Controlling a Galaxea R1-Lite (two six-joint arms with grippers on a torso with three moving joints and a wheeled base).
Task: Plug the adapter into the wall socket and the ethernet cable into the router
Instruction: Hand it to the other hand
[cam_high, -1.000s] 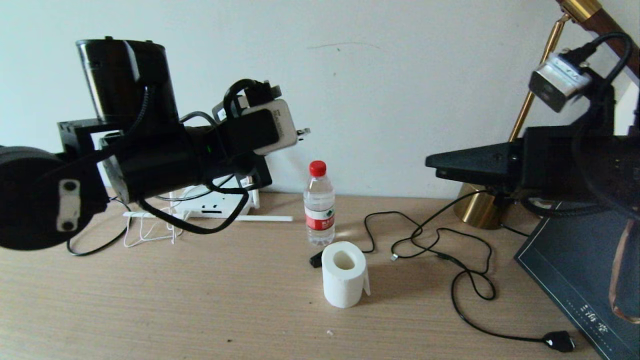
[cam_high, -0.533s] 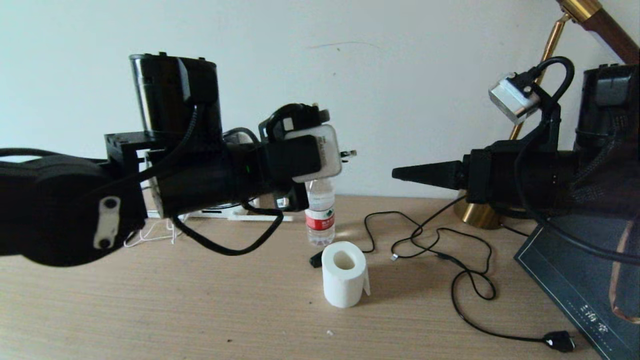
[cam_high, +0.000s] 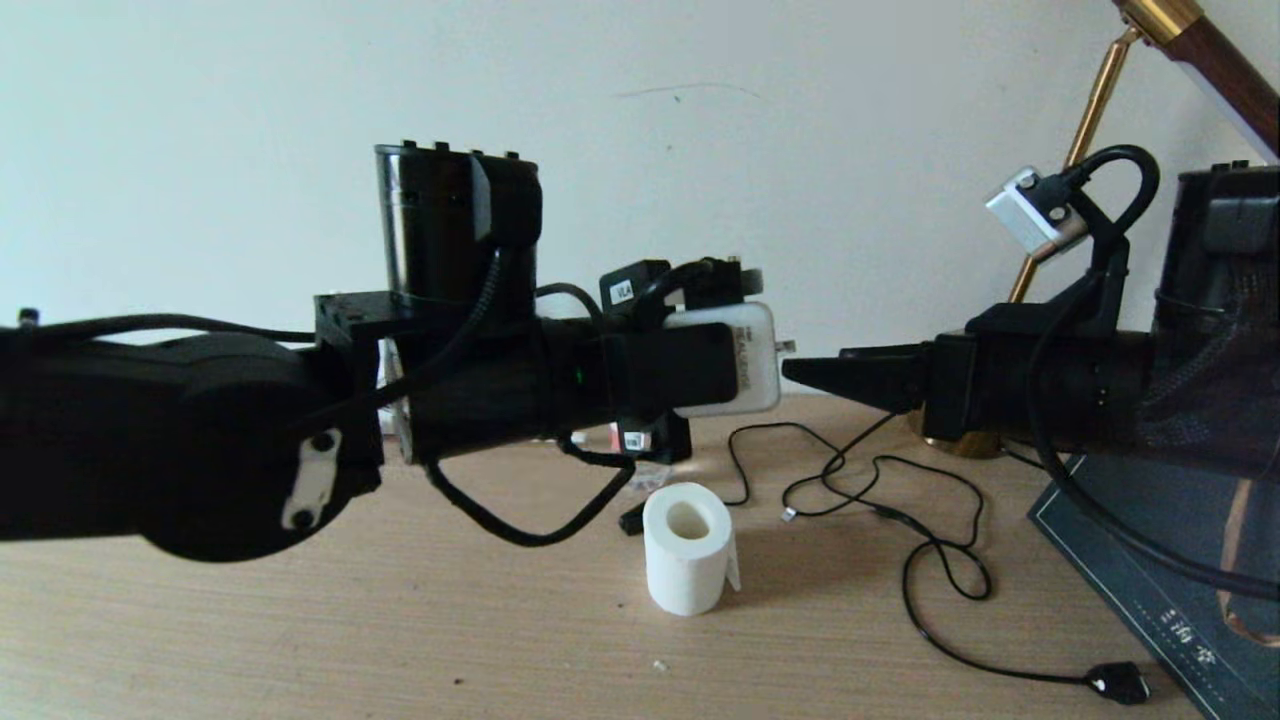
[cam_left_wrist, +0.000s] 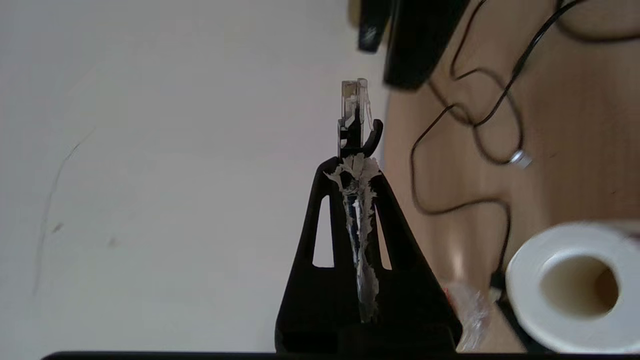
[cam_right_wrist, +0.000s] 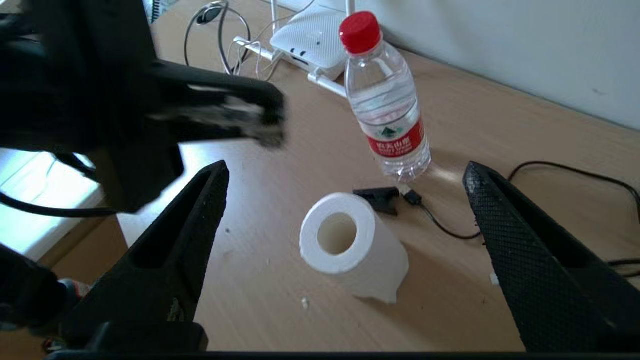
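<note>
Ethernet cable plug (cam_left_wrist: 354, 107), clear-tipped, protrudes beyond the tips of the left pincer (cam_left_wrist: 356, 165), whose fingers (cam_left_wrist: 320, 250) are pressed together on the plug's black boot. In the head view the left arm reaches across mid-frame above the counter (cam_high: 300, 620), and the left pincer (cam_high: 790, 347) is mostly hidden behind its wrist camera; only a small tip shows past it. The router (cam_right_wrist: 315, 42) lies at the back of the counter near the wall, with a thin white cord (cam_right_wrist: 255, 55) and a dark cable looped beside it; in the head view the arm hides it.

A toilet paper roll (cam_high: 688, 548) stands at centre with open counter in front of it. The water bottle (cam_right_wrist: 385, 100) stands upright behind the roll, with a small black plug (cam_right_wrist: 380, 197) at its base, between bottle and roll.

The right pincer (cam_right_wrist: 345, 220) is spread wide, held level above the counter; in the head view the right pincer (cam_high: 800, 370) points at the left one, their tips near each other but apart. Right of the roll a thin black cord (cam_high: 900, 520) loops across the counter to a black plug (cam_high: 1118, 682) near the front edge. A brass lamp base (cam_high: 950, 425) and a dark book (cam_high: 1150, 560) occupy the right edge.
</note>
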